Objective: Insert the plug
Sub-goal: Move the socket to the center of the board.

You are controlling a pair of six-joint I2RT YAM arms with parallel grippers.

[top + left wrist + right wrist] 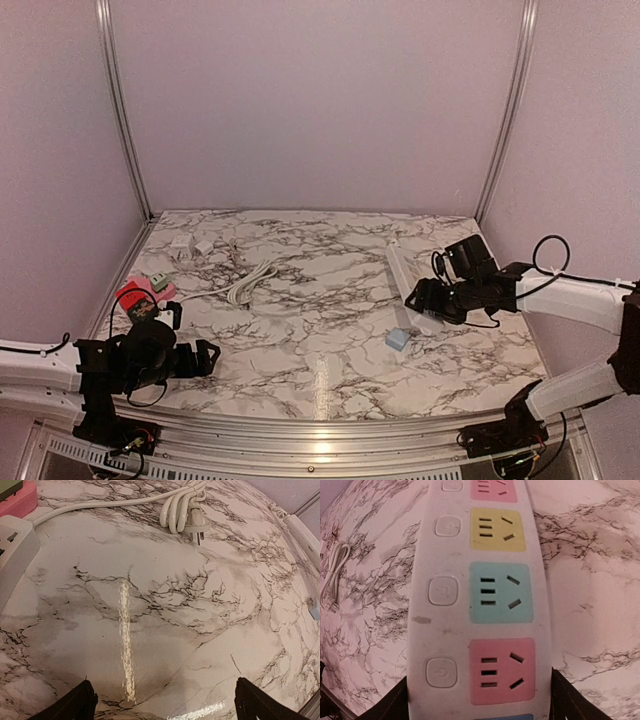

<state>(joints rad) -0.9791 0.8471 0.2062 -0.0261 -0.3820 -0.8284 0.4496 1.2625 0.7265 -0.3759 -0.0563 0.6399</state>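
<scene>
A white power strip (pixel 403 268) with coloured sockets is held up over the right of the marble table. In the right wrist view it (pixel 445 630) fills the frame, showing yellow, teal (pixel 501 592) and pink sockets (pixel 502 671). My right gripper (pixel 418 296) (pixel 479 680) is closed on the strip, one finger on each side of it. A coiled white cable ends in a plug (pixel 196 526), which lies mid-table (pixel 245 290). My left gripper (pixel 207 357) (pixel 165 686) is open and empty at the near left, well short of the plug.
A small blue-grey block (pixel 399 339) lies near the right gripper. Red, pink and green items (pixel 142 290) and small white adapters (pixel 190 245) sit at the left. A grey-white strip (pixel 12 550) lies close to the left gripper. Walls enclose the table.
</scene>
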